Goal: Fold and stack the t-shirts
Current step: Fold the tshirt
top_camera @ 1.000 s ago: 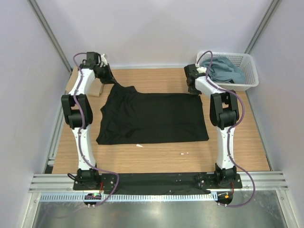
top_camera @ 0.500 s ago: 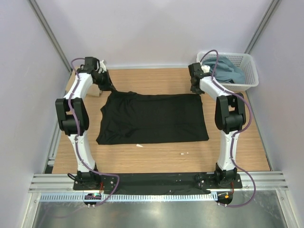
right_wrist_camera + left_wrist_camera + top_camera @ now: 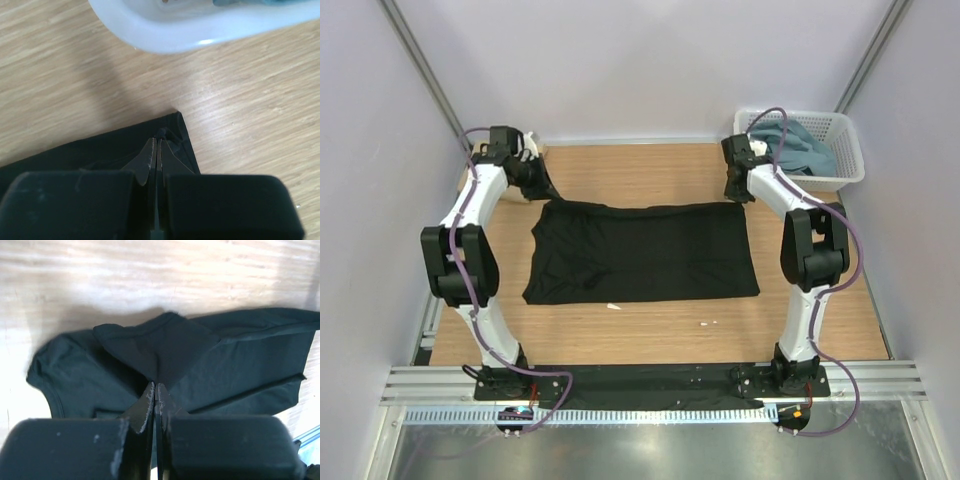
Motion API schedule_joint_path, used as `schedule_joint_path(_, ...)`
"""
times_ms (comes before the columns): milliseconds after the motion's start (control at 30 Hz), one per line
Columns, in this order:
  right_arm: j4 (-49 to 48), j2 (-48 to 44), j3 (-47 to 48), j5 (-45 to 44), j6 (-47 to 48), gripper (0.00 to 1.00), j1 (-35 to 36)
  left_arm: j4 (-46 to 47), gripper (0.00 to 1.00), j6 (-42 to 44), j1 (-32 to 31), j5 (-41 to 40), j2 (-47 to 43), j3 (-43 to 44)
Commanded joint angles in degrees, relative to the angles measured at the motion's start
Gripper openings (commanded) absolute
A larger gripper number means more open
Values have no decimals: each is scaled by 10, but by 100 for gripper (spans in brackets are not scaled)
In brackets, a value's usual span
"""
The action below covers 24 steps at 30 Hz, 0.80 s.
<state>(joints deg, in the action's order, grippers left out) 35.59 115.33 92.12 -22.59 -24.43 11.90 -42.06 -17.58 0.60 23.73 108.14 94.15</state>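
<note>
The black t-shirt (image 3: 645,250) lies spread flat across the middle of the wooden table. My left gripper (image 3: 542,190) is shut on its far left corner and holds that cloth lifted in a peak (image 3: 160,347). My right gripper (image 3: 738,192) is shut on the shirt's far right corner (image 3: 172,130), low over the table. Blue-grey t-shirts (image 3: 792,145) lie bunched in the white basket. No tan-beige shirt is in view.
The white lattice basket (image 3: 848,150) stands at the far right corner, its rim (image 3: 165,35) just beyond my right gripper. A small beige object (image 3: 525,190) sits at the far left. Small white scraps (image 3: 708,323) lie on the wood near the shirt's front edge.
Both grippers have moved up, lifting the shirt's far edge with them. The shirt's far left corner is pulled a little toward the near side.
</note>
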Motion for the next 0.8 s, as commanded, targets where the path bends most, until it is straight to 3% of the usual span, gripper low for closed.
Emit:
schedule_joint_path(0,-1,-51,-21,9,-6,1,-3,-5,0,0,2,-6,-44,-30)
schedule_joint_path(767,4,-130,-125,29,-13,1,-2,-10,0,-6,0,-16,-153,-188)
